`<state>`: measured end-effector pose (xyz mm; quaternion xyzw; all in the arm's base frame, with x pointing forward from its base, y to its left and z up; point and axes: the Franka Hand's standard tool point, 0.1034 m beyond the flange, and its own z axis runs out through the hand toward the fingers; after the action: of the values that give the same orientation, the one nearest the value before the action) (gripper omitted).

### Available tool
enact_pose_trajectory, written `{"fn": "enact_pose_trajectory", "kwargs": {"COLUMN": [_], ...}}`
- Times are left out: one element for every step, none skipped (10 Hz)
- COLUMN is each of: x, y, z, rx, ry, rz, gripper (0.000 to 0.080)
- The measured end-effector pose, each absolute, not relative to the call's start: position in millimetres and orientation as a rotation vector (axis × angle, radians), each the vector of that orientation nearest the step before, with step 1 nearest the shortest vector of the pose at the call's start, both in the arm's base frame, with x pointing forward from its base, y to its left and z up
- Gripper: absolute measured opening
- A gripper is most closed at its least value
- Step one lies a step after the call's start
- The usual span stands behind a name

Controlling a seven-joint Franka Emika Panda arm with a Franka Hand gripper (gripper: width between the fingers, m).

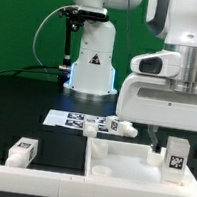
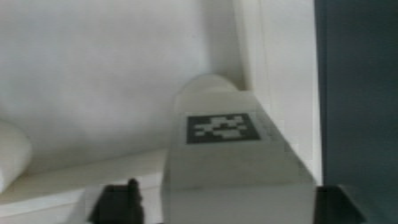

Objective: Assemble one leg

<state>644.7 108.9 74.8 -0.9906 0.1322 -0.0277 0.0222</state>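
Here, a leg point(image 1: 177, 155) with a tag on its face is seen standing upright between the fingers of the gripper point(image 1: 175, 157), on the panel point(image 1: 118, 161) near its corner on the exterior view's right. In the wrist view, the leg point(image 2: 222, 140) is seen tapering away against the panel point(image 2: 107, 80). Another leg point(image 1: 21, 153) lies well apart on the table point(image 1: 45, 105), and the marker board point(image 1: 75, 120) lies behind the panel.
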Motion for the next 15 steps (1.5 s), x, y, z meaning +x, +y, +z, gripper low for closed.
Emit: {"fn": "enact_pose_trajectory", "kwargs": {"x": [644.7, 644.6, 644.0, 642.9, 641.3, 640.8, 641.4, 640.9, 640.2, 640.2, 639.3, 639.2, 642.0, 641.2, 641.2], "y": [109.1, 108.6, 109.0, 109.5, 109.7, 111.2, 111.3, 110.2, 109.5, 109.4, 108.2, 106.5, 106.4, 109.2, 108.3], "z": [74.8, 74.6, 74.2, 74.3, 74.1, 74.1, 73.9, 73.6, 73.3, 73.4, 73.8, 75.7, 78.1, 77.8, 77.2], "rx": [-3.055, -3.028, -2.990, -2.932, -2.833, -2.681, -2.519, -2.381, -2.331, -2.342, -2.470, -2.681, -2.817, -2.896, -2.924], "ry": [0.491, 0.625, 0.794, 1.001, 1.268, 1.557, 1.790, 1.948, 1.995, 1.983, 1.843, 1.561, 1.295, 1.112, 1.044], "rz": [-0.084, -0.080, -0.079, -0.078, -0.068, -0.061, -0.058, -0.058, -0.066, -0.066, -0.067, -0.057, -0.067, -0.064, -0.067], "gripper": [0.0284, 0.0284, 0.0284, 0.0284, 0.0284, 0.0284, 0.0284, 0.0284, 0.0284, 0.0284, 0.0284, 0.0315, 0.0452, 0.0604, 0.0604]}}
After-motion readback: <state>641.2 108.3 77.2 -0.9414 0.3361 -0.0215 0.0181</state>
